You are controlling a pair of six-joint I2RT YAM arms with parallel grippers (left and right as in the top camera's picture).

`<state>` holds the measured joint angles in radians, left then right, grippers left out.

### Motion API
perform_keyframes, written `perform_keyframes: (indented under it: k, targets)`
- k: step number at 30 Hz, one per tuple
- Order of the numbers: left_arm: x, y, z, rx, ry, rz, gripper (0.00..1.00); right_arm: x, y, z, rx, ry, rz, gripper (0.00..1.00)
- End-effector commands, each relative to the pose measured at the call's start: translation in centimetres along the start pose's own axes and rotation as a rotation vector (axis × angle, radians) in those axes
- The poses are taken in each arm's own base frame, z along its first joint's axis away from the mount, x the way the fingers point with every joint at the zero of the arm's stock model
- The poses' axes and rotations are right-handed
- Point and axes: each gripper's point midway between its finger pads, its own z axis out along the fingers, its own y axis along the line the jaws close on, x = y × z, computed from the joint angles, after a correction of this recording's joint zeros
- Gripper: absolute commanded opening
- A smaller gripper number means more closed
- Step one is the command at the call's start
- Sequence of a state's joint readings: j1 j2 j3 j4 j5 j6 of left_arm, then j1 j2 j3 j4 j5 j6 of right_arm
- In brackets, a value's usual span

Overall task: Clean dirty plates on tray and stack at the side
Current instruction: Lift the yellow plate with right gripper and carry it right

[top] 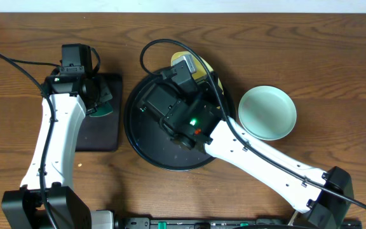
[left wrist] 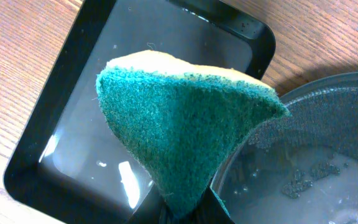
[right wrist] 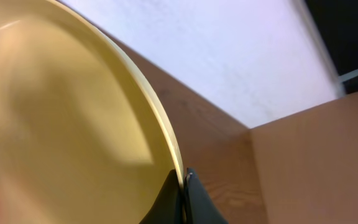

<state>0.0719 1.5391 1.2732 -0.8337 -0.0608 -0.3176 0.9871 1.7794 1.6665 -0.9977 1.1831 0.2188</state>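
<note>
Wooden counter (top: pixel 18 127). At left a rectangular tray (top: pixel 100 137), glossy inside with a few droplets; over it the left fingers (left wrist: pixel 188 214) pinch a green-and-yellow sponge (left wrist: pixel 185 130). In the centre is the round black tray (top: pixel 151 149). The right fingers (right wrist: pixel 184 199) clamp the rim of the tilted pale yellow plate (right wrist: pixel 61 124), which is mostly hidden under the arm in the overhead view. At right a turquoise bowl (top: pixel 267 112) sits on the counter just beside the tray.

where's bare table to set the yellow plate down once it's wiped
Bare wood lies right of and beyond the light turquoise round bowl. More lies left of the small rectangular black tray, past the left arm. The large round black tray is crowded under the right arm.
</note>
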Motion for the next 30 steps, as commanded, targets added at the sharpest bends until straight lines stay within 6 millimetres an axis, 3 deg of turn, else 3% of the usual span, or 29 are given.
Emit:
perform_keyframes:
  k: [1,5,9,15,20,25,30]
  targets:
    - [-0.2,0.1,-0.2,-0.001,-0.006,-0.010,0.08,-0.8,-2.4,-0.7,0.093,-0.038,0.015,0.01]
    - [-0.2,0.1,-0.2,-0.001,-0.006,-0.010,0.08,-0.7,-2.3,-0.7,0.090,-0.037,0.038,0.01]
    - [-0.2,0.1,-0.2,-0.001,-0.006,-0.010,0.08,-0.2,-0.9,-0.1,-0.004,-0.004,0.064,0.01]
    - [-0.2,0.1,-0.2,-0.001,-0.005,-0.009,0.08,1.6,4.6,1.2,-0.395,0.142,0.118,0.01]
    - [-0.2,0.1,-0.2,-0.001,-0.006,-0.010,0.08,2.3,6.7,2.3,-0.657,0.248,0.217,0.01]
    - [-0.2,0.1,-0.2,-0.003,-0.003,-0.009,0.08,3.0,6.8,3.8,-0.885,0.354,0.346,0.01]
    - [0.0,0.2,-0.2,-0.005,0.002,-0.009,0.08,4.8,4.0,7.0,-0.989,0.462,0.508,0.01]
